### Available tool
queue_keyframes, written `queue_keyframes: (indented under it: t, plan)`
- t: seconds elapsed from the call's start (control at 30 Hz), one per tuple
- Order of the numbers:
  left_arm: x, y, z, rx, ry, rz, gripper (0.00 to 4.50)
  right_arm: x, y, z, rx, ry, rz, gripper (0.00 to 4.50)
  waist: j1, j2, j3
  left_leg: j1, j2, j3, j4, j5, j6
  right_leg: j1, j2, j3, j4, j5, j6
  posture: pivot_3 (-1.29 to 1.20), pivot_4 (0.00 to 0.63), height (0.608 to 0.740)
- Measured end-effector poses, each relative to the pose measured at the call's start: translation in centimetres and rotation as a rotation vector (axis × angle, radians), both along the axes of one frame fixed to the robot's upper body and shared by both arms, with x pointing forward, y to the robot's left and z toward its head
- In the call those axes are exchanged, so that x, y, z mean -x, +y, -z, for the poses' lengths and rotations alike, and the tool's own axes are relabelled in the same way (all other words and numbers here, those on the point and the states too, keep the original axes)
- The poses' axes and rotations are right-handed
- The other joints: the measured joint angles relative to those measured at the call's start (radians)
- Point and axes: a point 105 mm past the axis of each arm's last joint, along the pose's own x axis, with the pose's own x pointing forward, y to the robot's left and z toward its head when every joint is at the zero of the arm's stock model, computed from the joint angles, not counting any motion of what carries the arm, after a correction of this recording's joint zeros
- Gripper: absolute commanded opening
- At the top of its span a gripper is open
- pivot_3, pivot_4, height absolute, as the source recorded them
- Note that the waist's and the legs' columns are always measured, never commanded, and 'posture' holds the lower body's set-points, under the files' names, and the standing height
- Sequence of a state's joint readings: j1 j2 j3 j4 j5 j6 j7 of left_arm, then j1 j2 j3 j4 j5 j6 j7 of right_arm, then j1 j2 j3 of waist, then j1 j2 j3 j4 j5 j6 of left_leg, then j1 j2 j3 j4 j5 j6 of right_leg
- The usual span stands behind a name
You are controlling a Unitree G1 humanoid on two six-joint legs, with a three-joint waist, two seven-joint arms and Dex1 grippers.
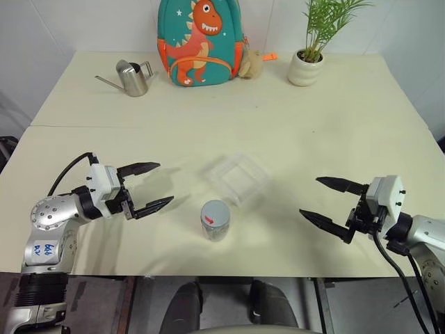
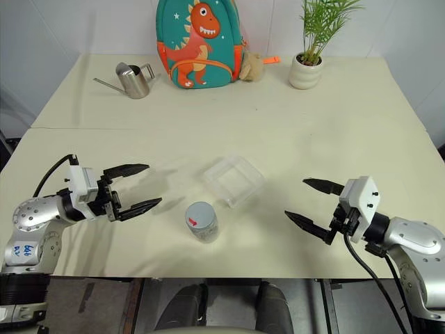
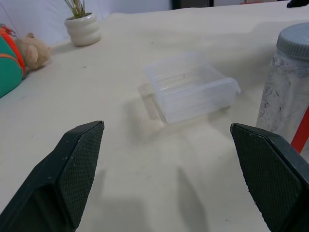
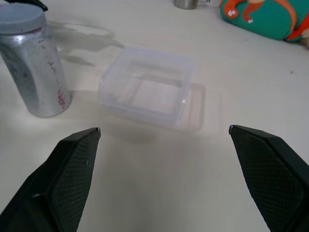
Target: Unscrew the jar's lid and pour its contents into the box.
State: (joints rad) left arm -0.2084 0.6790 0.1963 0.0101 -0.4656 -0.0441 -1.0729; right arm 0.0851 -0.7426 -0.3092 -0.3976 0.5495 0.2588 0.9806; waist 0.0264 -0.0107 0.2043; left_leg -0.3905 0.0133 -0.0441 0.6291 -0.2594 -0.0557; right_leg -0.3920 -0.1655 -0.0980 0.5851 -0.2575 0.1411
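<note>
Between both grippers' released jaws stands the jar (image 1: 215, 220), seemingly untouched, lid (image 1: 215, 210) on

Cream table (image 1: 292, 139) with a seam across it, white wall (image 1: 83, 24) behind, even light

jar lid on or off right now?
On. The grey lid sits capping the upright jar on the table; neither gripper touches it.
</note>
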Motion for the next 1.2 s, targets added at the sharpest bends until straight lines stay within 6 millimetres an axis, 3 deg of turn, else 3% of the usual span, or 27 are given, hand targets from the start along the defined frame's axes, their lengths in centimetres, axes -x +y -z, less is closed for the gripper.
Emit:
queue_keyframes:
  t: [0.13, 0.27, 0.5, 0.63, 0.9, 1.2]
  plan:
    - [0.5, -0.3, 0.2, -0.01, 0.008, 0.016, 4.46, -0.2, 0.8, -0.2, 0.003, -0.021, -0.042, 4.5, -0.008, 0.0, 0.0, 0.001, 0.002, 0.003, 0.0, 0.0, 0.0, 0.0, 0.001, 0.001, -0.001, 0.001, -0.002, 0.0, 0.15, 0.74]
    - [2.8, -1.2, 2.3, -0.035, 0.072, 0.047, 4.46, -0.8, 2.2, -0.7, 0.001, -0.041, -0.102, 4.5, -0.012, 0.0, 0.0, 0.002, 0.003, 0.005, 0.0, -0.001, -0.001, -0.001, 0.001, 0.003, -0.001, 0.001, -0.002, 0.0, 0.15, 0.74]
    - [5.3, -4.2, 3.6, 0.081, 0.124, 0.023, 4.46, -1.4, 6.4, -3.6, -0.006, -0.106, -0.313, 4.5, 0.001, 0.0, 0.0, 0.001, 0.003, 0.005, 0.001, -0.001, -0.001, -0.002, 0.003, 0.004, -0.001, 0.001, -0.002, 0.0, 0.15, 0.74]
    - [6.2, -5.5, 4.1, 0.127, 0.159, 0.01, 4.46, -0.5, 8.3, -3.8, 0.009, -0.097, -0.437, 4.5, 0.002, 0.0, 0.0, 0.001, 0.003, 0.005, 0.001, -0.001, 0.0, -0.002, 0.003, 0.005, -0.002, 0.001, -0.002, 0.0, 0.15, 0.74]
    - [7.1, -7.3, 5.3, 0.13, 0.18, 0.03, 4.46, -0.2, 8.8, -3.4, 0.02, -0.077, -0.476, 4.5, 0.001, 0.0, 0.0, 0.001, 0.003, 0.006, 0.001, -0.002, 0.001, -0.002, 0.003, 0.005, -0.002, 0.001, -0.003, 0.0, 0.15, 0.74]
    - [5.7, -9.7, 7.6, 0.114, 0.136, 0.042, 4.46, -0.5, 8.8, -3.1, 0.011, -0.069, -0.443, 4.5, 0.002, 0.0, 0.0, 0.001, 0.003, 0.007, 0.002, -0.002, 0.001, -0.002, 0.003, 0.005, -0.003, 0.001, -0.002, 0.0, 0.15, 0.74]
